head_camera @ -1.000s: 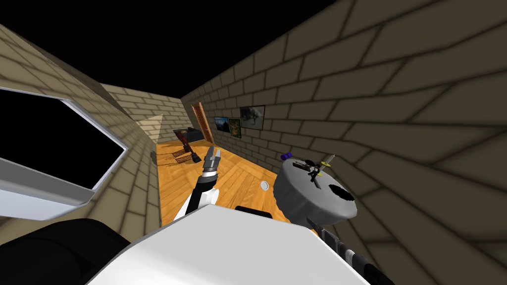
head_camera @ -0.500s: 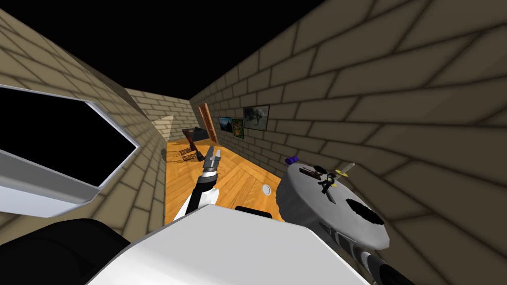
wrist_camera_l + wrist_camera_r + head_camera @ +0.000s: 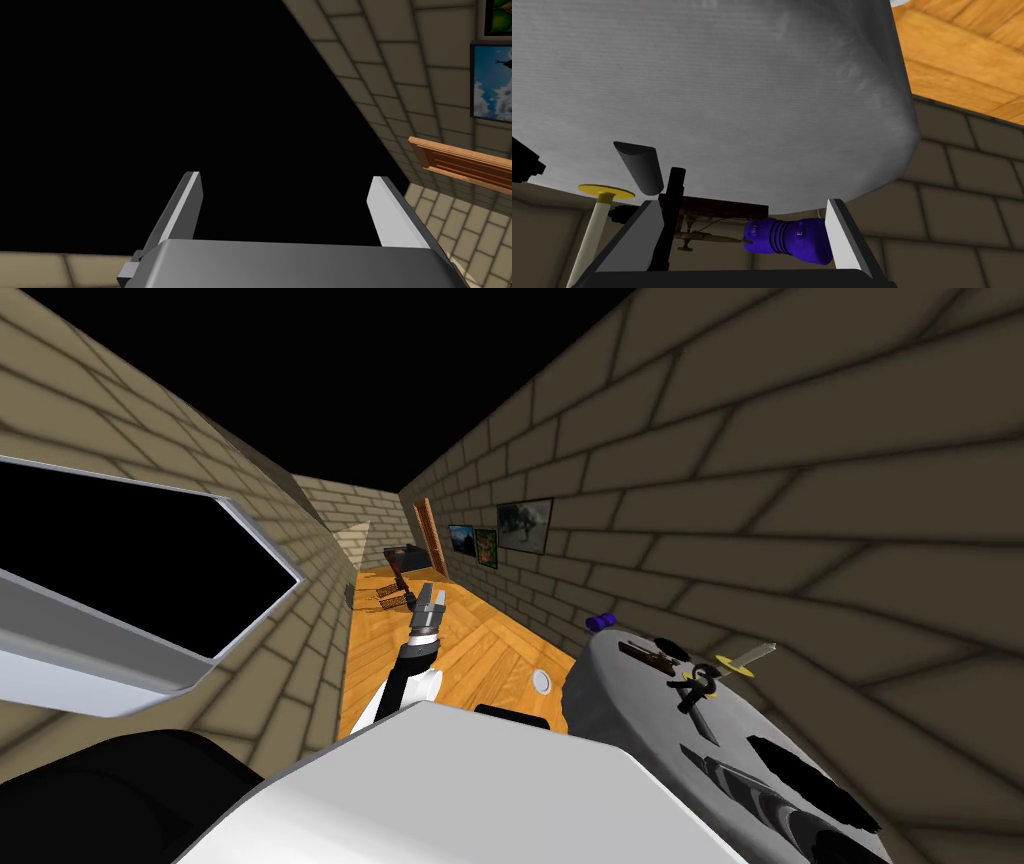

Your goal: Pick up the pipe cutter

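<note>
On the round grey surface at the robot's right, against the brick wall, the pipe cutter is found. It is a black tool lying near the middle of the top, untouched by either arm. A yellow disc on a cream handle lies just beside it, toward the wall. A brown tool and a purple item are noted further along, the purple item at the rim. Black patches are seen on the nearer part of the top, where the right forearm is also seen.

The right end effector is aimed across the top with its fingers wide apart, and nothing is gripped. The brown tool and the purple item are seen through the gap between the fingers, beyond them.

The left end effector is held out ahead over the wooden floor, well apart from the surface. Its fingers are spread and nothing is held.
</note>
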You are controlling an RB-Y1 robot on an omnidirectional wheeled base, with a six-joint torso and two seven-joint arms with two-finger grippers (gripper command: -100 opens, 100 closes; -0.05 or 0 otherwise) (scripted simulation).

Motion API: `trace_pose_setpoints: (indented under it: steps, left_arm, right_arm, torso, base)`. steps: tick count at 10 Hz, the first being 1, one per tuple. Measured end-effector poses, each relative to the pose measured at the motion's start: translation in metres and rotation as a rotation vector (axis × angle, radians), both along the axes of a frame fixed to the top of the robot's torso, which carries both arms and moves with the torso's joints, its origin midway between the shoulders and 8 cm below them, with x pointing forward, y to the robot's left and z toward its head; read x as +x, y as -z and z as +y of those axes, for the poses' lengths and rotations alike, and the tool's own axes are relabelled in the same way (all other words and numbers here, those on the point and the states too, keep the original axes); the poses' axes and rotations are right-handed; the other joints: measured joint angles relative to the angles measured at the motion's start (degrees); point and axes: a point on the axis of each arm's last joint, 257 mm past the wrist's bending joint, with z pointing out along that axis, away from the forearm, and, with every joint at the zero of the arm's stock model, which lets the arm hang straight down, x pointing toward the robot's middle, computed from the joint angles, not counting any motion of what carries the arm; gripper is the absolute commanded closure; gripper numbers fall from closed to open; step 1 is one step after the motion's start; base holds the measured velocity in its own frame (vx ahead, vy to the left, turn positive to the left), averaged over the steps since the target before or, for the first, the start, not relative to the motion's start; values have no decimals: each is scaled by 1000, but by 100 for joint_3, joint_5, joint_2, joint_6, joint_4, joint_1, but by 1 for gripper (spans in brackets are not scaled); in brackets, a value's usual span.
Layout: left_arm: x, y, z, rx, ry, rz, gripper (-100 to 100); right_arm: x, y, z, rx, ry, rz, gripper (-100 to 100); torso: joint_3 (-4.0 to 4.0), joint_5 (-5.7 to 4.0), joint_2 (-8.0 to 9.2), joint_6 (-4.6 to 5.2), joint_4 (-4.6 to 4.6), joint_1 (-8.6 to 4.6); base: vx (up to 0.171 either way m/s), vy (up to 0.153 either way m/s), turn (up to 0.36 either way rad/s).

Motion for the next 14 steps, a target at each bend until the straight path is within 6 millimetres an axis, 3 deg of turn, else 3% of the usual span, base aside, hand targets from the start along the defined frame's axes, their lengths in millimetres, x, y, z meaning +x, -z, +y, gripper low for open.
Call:
trace_pose_setpoints:
  steps: [4,6,8,9,10,14]
  left_arm:
    - [0,0,0,0,0,0,0]
    - [0,0,0,0,0,0,0]
    - [0,0,0,0,0,0,0]
    - [0,0,0,0,0,0,0]
    - [0,0,0,0,0,0,0]
    - [0,0,0,0,0,0,0]
  right_arm:
    - [-1,-23,-58,-139,20,26,-100]
    - [0,-47,-89,-210,31,36,-100]
    - [0,-57,-107,-258,38,42,-100]
    - [0,-58,-108,-261,37,43,0]
    - [0,-58,-108,-260,37,42,-100]
    - [-23,-47,-111,-250,59,65,-100]
  torso:
    - [6,-3,10,1,2,-10]
    - [2,-6,4,2,0,-22]
    - [10,-4,19,5,3,-3]
    - [17,-1,32,7,6,9]
    - [23,1,41,7,8,15]
    - [31,1,54,3,11,17]
  base:
    - [92,-67,109]
    - [92,-90,97]
    - [42,-31,32]
    - [6,-5,0]
    - [-10,-2,181]
    - [-18,-7,96]
